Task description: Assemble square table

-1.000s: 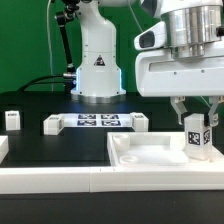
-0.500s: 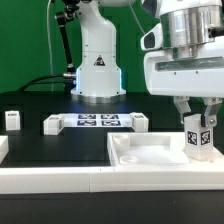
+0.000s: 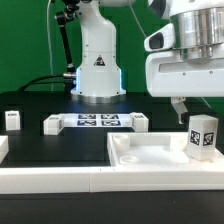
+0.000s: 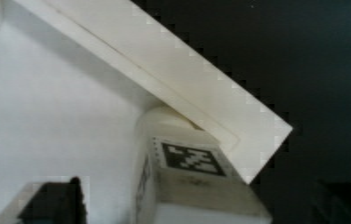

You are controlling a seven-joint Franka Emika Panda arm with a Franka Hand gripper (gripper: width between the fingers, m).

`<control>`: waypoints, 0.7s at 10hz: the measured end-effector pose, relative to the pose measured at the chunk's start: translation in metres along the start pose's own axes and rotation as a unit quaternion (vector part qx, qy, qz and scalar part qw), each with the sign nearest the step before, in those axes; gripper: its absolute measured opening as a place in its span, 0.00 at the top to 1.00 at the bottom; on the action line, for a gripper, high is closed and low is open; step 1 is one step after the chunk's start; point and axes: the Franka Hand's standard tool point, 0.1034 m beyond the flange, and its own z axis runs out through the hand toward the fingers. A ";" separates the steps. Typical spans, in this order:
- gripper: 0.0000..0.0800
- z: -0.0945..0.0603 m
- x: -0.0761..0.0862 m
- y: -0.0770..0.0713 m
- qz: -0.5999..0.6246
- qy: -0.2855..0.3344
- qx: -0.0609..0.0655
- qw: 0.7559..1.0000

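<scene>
Exterior view first. The table top is seen lying flat at the exterior view's right with its raised rim upward, set close along the long white rail. It is judged to be braced there so that it cannot slide while legs are fitted.

One leg is stood in the table top's corner at the exterior view's right. Its long axis runs straight up and its tag is turned toward this camera. It is held upright by nothing visible, so it is taken to be seated in a corner socket.

The gripper is hung just above it. The one finger that shows is kept clear of the leg's top, and nothing is carried.

Three more legs are left on the black surface. Two of them are parked at the ends of the marker board and are judged to be waiting their turn.

Now the wrist view. The leg is looked down on almost end-on, tag in plain sight, and is tucked into the angle where the rim meets the table top. The two dark fingers are seen spread wide, one to each side of the leg, with open space between each and its faces. No grip is made, and the leg's axis points up toward this camera.
</scene>
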 end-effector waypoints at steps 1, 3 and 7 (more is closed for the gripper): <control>0.20 0.000 0.000 -0.001 -0.055 0.000 0.000 0.999; 0.19 -0.001 -0.005 -0.006 -0.118 -0.003 -0.001 0.993; 0.19 -0.004 0.004 -0.006 -0.306 0.002 -0.014 0.952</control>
